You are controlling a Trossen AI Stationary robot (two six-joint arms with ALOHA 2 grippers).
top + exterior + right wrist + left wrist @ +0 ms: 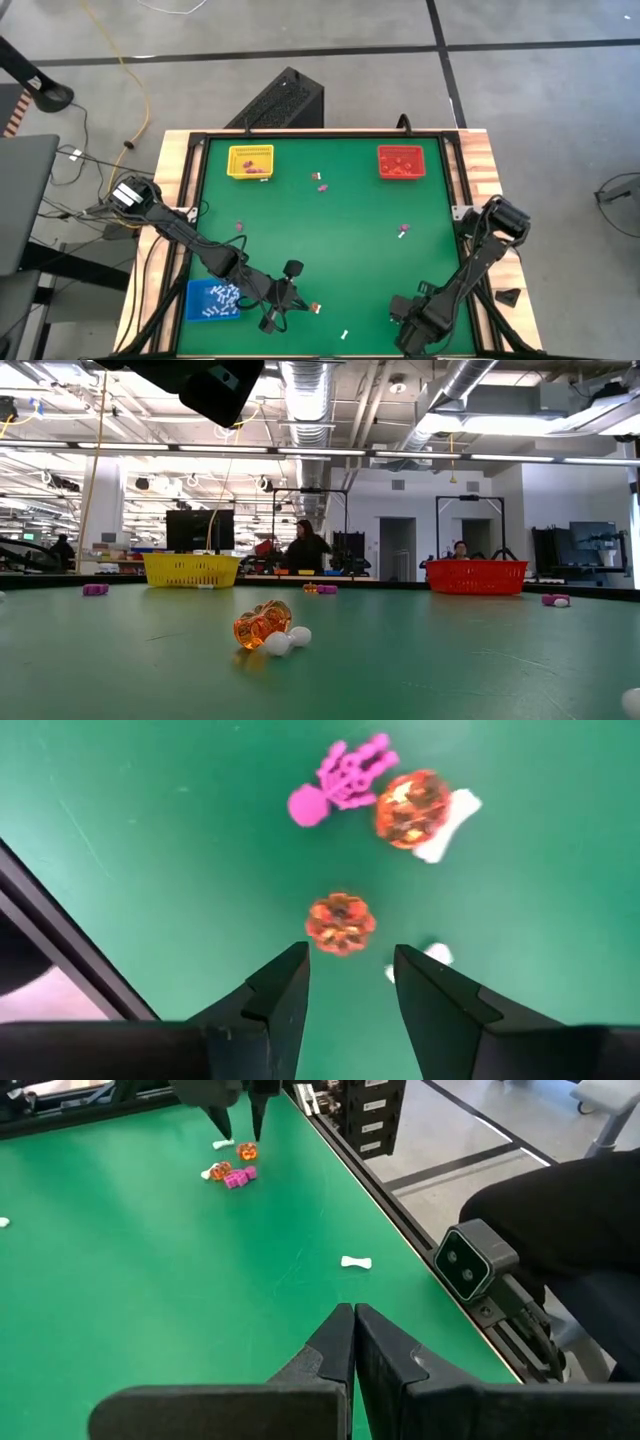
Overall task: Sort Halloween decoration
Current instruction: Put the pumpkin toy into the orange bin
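Note:
Small Halloween decorations lie scattered on the green table (330, 250). In the right wrist view an orange pumpkin (340, 923) lies on the mat below my open right gripper (350, 980), which hangs over it without touching. A second orange pumpkin (412, 808) rests against a white bone (452, 818), beside a pink skeleton hand (345, 778). The left wrist view shows this cluster (235, 1172) under the right gripper (240, 1125). My left gripper (352, 1335) is shut and empty above the mat near the front edge, with a white bone (355, 1262) lying ahead of it.
A yellow tray (250, 160) stands at the far left, a red tray (400, 160) at the far right and a blue tray (212, 300) at the near left. More trinkets lie mid-table (322, 182) (403, 231). An orange pumpkin (262, 626) lies close to the low camera.

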